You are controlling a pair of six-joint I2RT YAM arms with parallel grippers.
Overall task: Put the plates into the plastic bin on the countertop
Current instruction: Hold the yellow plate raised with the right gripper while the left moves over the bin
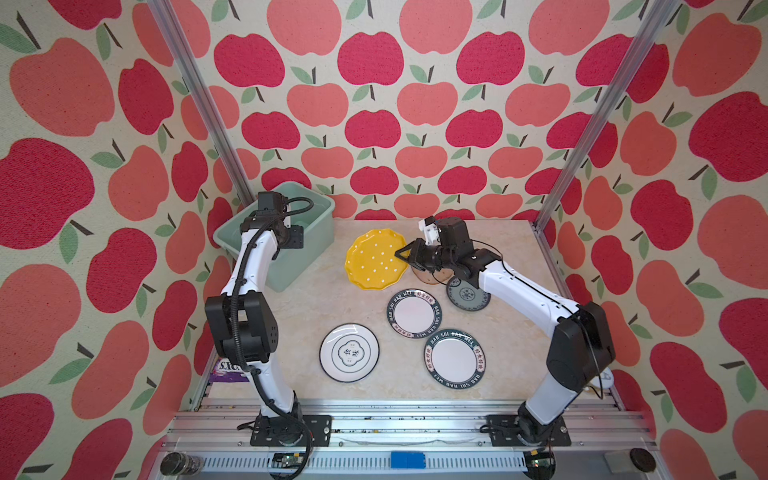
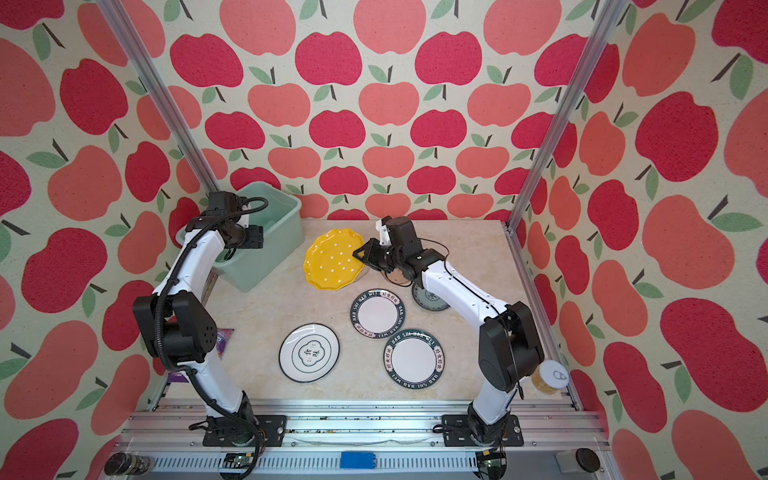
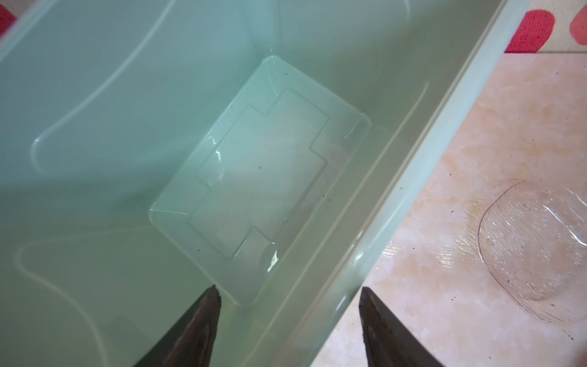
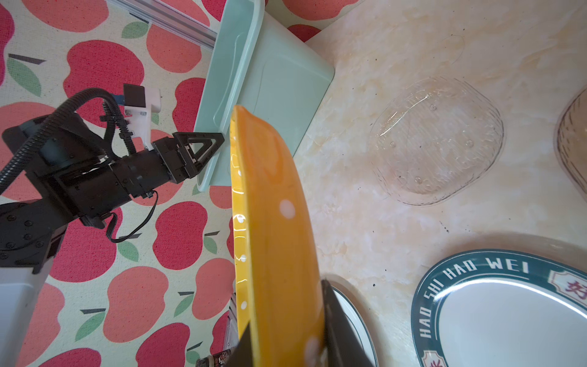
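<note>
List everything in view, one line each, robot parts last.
yellow dotted plate: one, yellow, lifted and tilted beside the bin
clear glass plate: one, clear, countertop near bin
amber glass plate: one, amber, countertop under right wrist
grey-blue plate: one, grey-blue, partly under right arm
lettered-rim plates: two, white with dark rims, centre-front
emblem plate: one, white, front
plastic bin: one, mint green, back left
countertop: one, beige marble
tin can: one, silver-topped, right edge
left gripper: black, open astride bin wall
right gripper: black, shut on yellow dotted plate's rim
</note>
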